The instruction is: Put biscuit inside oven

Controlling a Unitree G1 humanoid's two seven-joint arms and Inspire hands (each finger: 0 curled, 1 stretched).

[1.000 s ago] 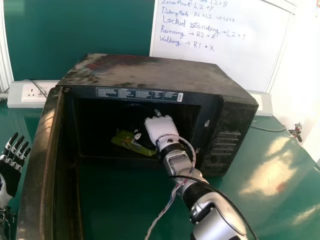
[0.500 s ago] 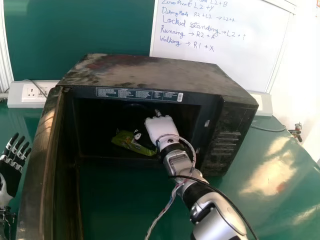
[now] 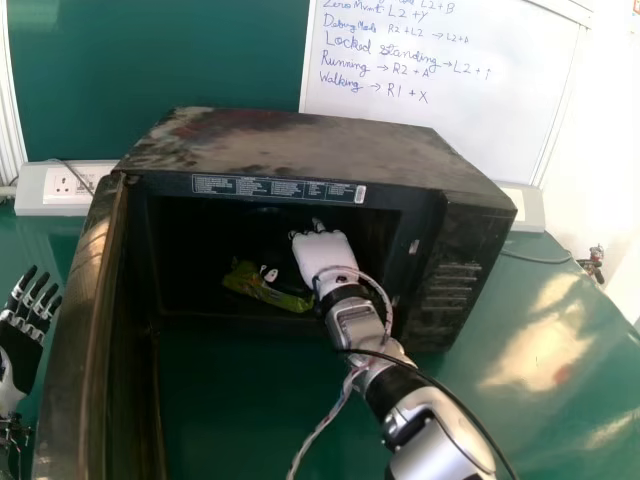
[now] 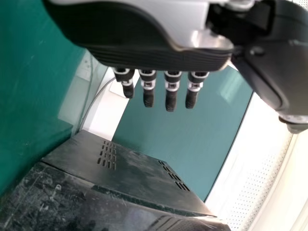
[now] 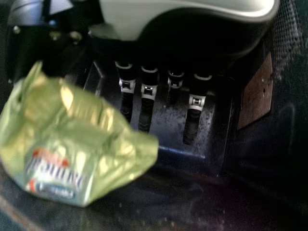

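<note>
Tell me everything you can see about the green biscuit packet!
The biscuit packet is green, with lighter, shiny patches and red, white and blue printing. Its wrapper looks like thin, crinkly plastic or foil, puffed up and creased, with a pinched corner sticking out. It is inside the open oven, low down near the front, longer than it is wide and slanting a little. It is right beside the robot's right hand, but I can't tell whether they touch.
</note>
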